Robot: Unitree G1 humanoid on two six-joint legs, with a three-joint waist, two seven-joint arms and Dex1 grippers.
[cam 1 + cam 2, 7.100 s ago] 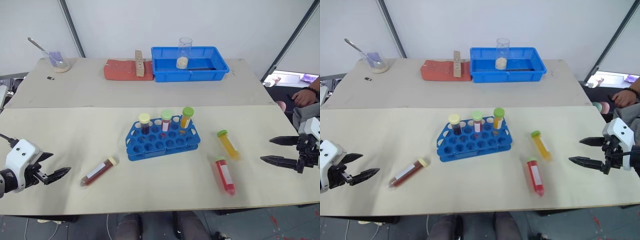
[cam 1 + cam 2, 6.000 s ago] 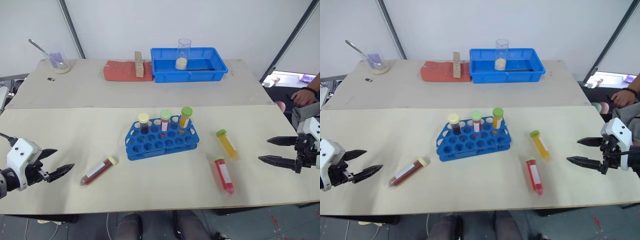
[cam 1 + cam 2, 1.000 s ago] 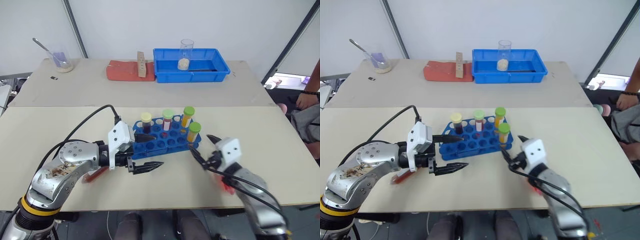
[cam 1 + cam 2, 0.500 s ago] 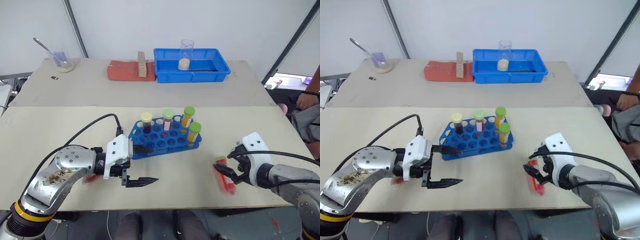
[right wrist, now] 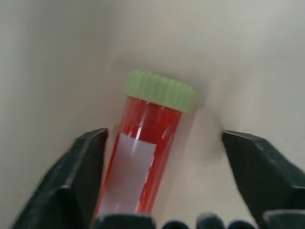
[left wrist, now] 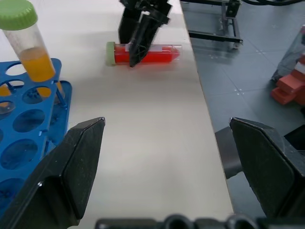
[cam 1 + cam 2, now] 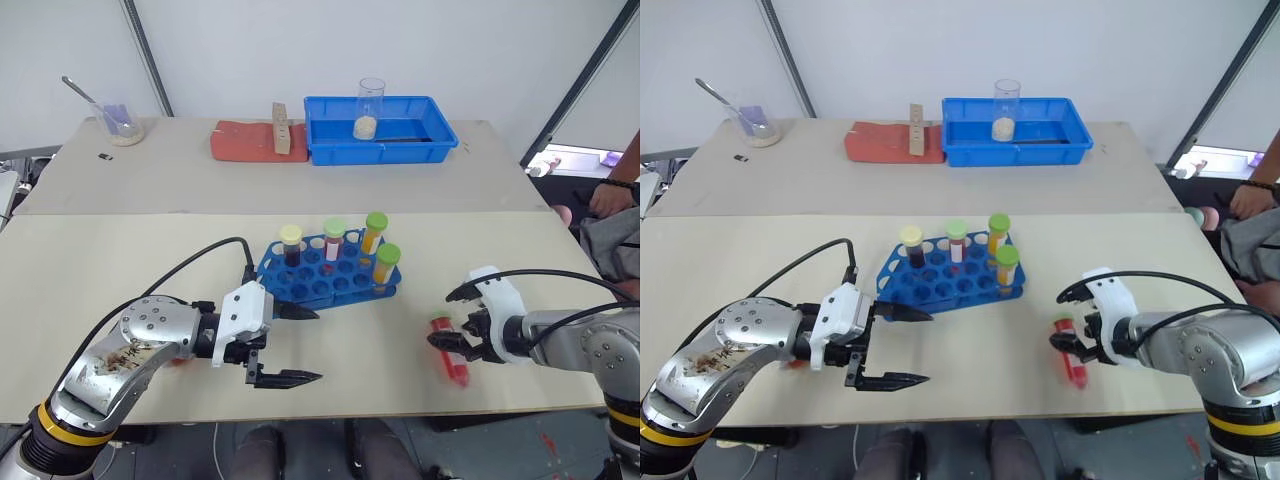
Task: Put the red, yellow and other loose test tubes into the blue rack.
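Right claw [image 5: 159, 179]: I have it swung away from the rack and tipped down over the red tube [image 5: 143, 157] in the last second; fingers apart, straddling the tube, not yet clamped. The tube lies flat on the table [image 7: 120, 270], green cap toward the rack.

Blue rack [image 7: 330, 280]: well off to the claw's left, four tubes standing in it, many holes free.

Left claw [image 7: 290, 345]: wide apart, empty, beside the rack's near corner.

I judge the pickup is next.
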